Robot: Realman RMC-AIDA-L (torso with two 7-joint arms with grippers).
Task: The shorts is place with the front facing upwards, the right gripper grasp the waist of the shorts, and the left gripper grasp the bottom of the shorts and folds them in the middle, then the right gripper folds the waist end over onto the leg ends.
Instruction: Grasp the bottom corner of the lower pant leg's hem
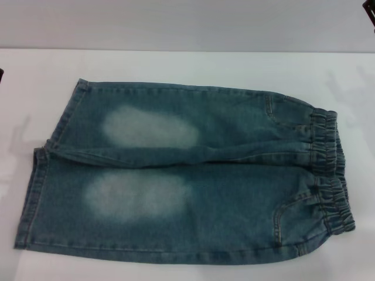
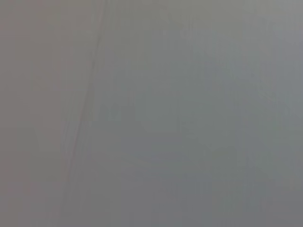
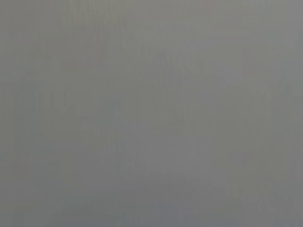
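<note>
On the white table (image 1: 176,64) the denim shorts (image 1: 187,175) lie flat, waist (image 1: 331,172) to the right and leg ends (image 1: 35,193) to the left; neither gripper shows, so their jaws cannot be judged, and each should probably pinch its outer edge squarely.

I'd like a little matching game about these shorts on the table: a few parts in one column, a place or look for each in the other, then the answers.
Parts:
1. waistband
2. leg hems
3. faded patches
4. table

Descriptions:
A. white, bare beyond the shorts
B. pale, on the middle of each leg
C. gathered and ruffled, at the robot's right
D. straight and stitched, at the robot's left

Pairs: 1-C, 2-D, 3-B, 4-A
</note>
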